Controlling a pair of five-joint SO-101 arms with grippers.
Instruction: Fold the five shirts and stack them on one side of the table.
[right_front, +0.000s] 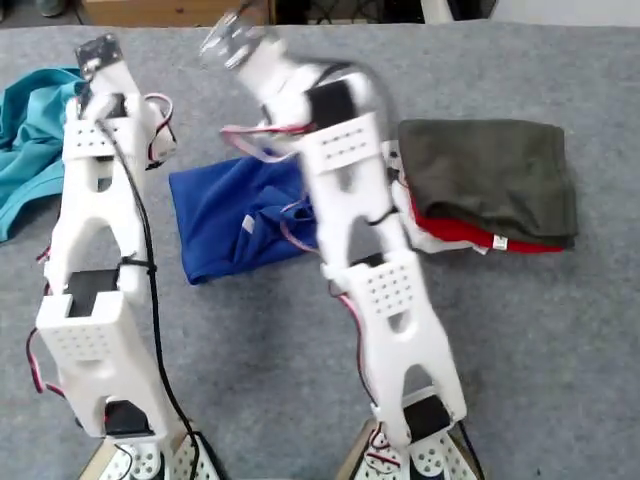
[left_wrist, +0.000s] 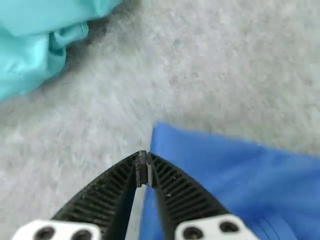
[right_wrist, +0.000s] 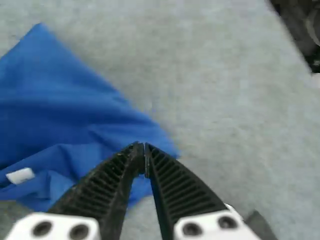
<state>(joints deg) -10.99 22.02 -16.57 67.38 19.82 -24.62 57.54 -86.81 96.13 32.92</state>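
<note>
Blue shirt (left_wrist: 240, 180) corner lies near left hand (left_wrist: 142, 171) (pinched closed).

High view looking steeply down over the whole grey surface (right_front: 560, 340), each wrist view close above its own jaws, facing down at it, all three sharing the blue shirt (right_front: 215, 215).

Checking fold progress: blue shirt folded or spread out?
Folded, loosely. The blue shirt lies as a compact rectangle with a layer doubled over and creases near its middle, so it is not neatly squared.
</note>
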